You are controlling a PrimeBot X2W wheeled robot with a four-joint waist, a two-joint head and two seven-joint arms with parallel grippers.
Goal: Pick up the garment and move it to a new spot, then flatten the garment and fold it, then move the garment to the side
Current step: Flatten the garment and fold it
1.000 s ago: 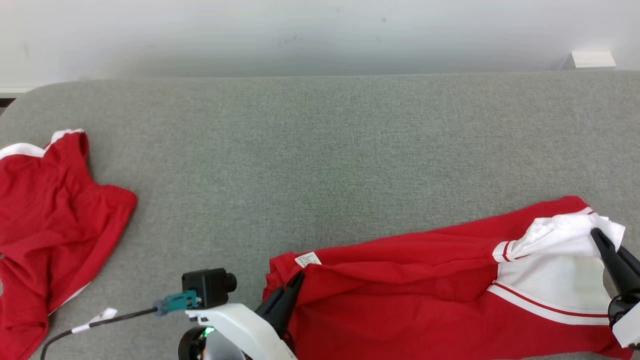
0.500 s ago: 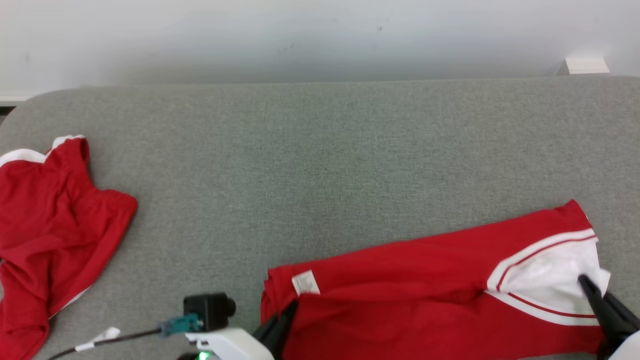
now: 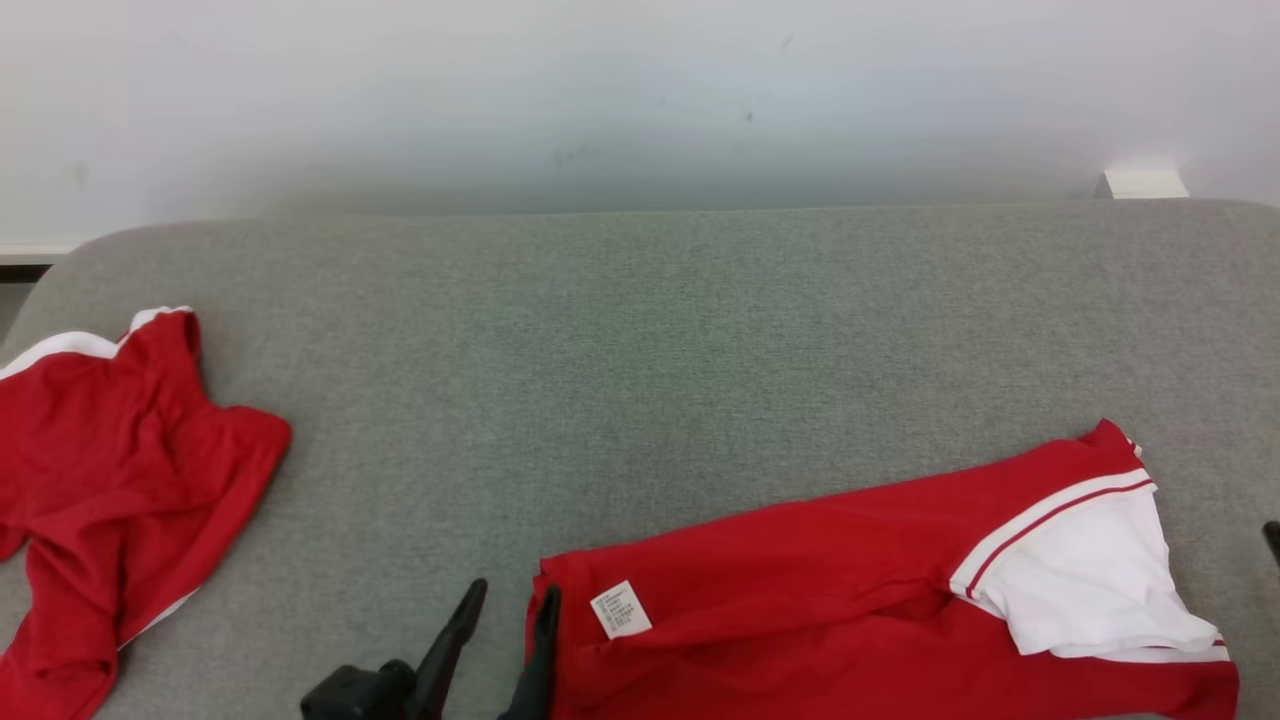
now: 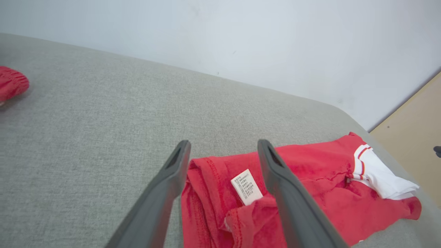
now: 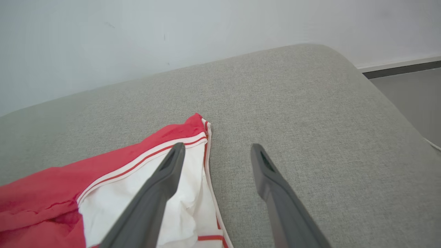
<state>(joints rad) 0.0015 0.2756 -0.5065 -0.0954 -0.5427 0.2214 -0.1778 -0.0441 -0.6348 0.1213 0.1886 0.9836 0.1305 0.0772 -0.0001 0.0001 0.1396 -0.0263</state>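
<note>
Two pincers gape wide, gripping nothing. Garment (image 3: 820, 560) lies along the desk's (image 3: 640, 330) near edge, long axis running left to right: left pincer (image 4: 224, 143) at its labelled end, right pincer (image 5: 217, 146) at its white end.

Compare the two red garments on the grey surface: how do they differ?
The left garment lies crumpled in a heap; the right garment lies stretched out, fairly flat. The right garment has a broad white panel and a visible label; the left garment has narrow white trim. Both are red with white, on the grey surface.
</note>
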